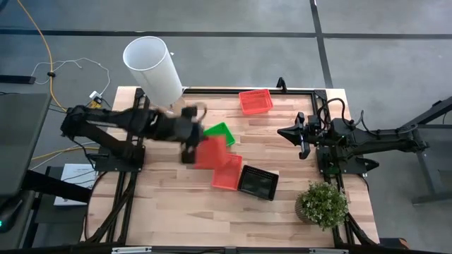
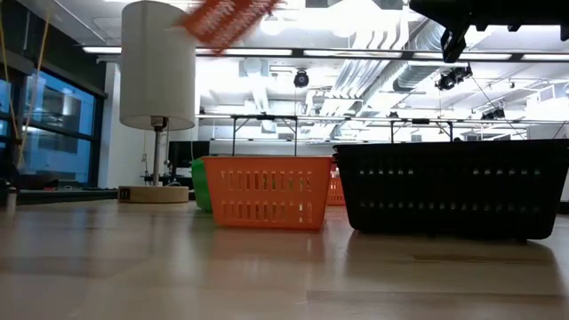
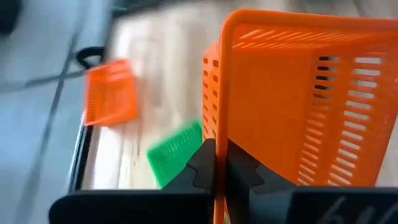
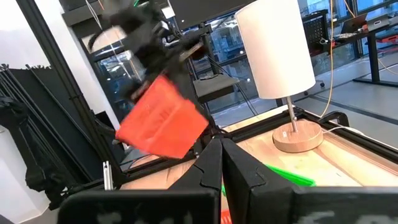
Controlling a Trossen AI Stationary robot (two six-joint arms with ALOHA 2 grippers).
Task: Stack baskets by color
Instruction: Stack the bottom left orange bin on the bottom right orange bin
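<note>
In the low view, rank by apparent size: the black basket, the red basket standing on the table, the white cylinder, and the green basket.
1. Black basket, though it is nearest the camera.
2. White cylinder and red basket on the table look comparable; unsure, since the cylinder stands farther back.
3. Green basket, mostly hidden behind the red one.

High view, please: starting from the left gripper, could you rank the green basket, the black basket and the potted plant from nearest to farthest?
From the left gripper, shut on a red basket:
1. Green basket, just beside it, mid-table.
2. Black basket, farther toward the right arm's side.
3. Potted plant, at the table's right front corner.
</note>
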